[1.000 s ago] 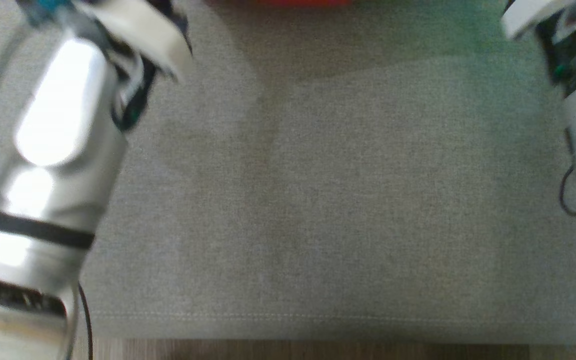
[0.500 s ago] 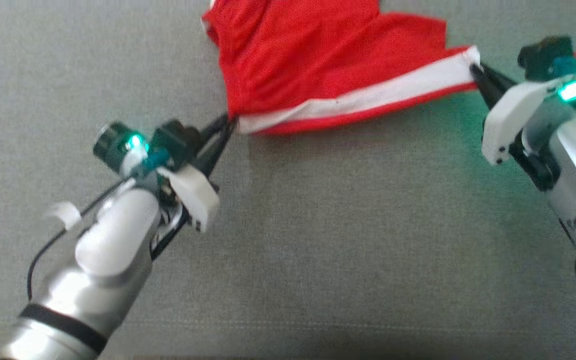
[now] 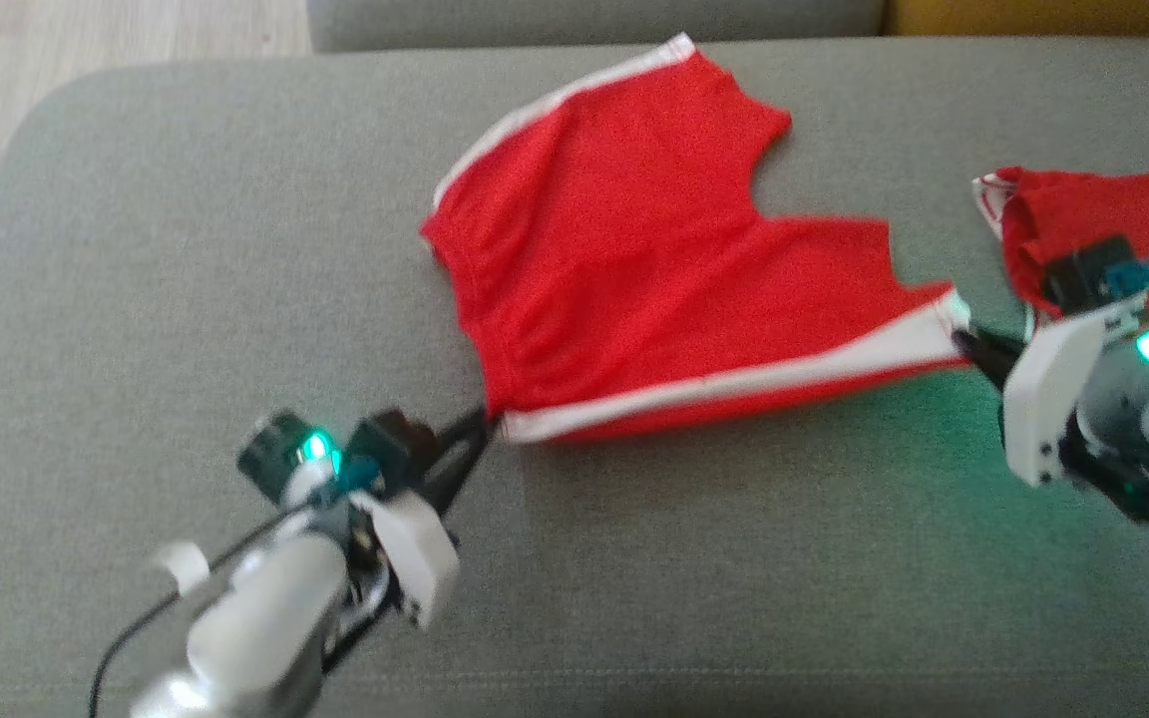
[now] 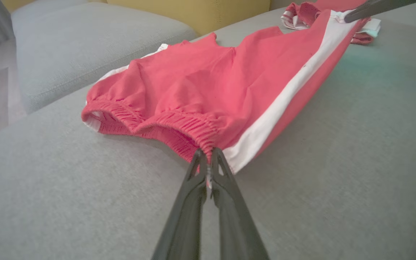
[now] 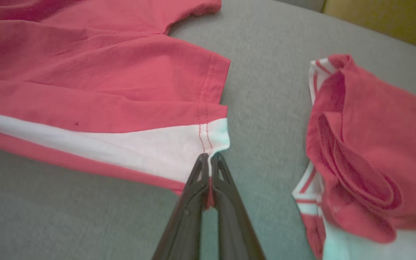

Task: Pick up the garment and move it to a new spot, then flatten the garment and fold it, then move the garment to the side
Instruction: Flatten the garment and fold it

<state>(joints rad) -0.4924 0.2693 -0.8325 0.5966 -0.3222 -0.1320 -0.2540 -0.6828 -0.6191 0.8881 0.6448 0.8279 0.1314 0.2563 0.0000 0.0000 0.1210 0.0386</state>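
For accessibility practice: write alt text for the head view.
The left gripper and the right gripper each pinch an end of white-striped red fabric shorts spread on a grey upholstered cushion. Another crumpled red-and-white garment lies at right.

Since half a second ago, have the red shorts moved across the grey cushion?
Yes. The head camera tilted; the red shorts slid down the view further than the grey cushion.

The garment (image 3: 634,269) is spread on the cushion (image 3: 186,259), ahead of both sets of jaws and between them. One corner is clamped in the left gripper (image 3: 483,427), the opposite corner in the right gripper (image 3: 968,344). A second garment (image 3: 1103,214) is located to the right of the right jaws.
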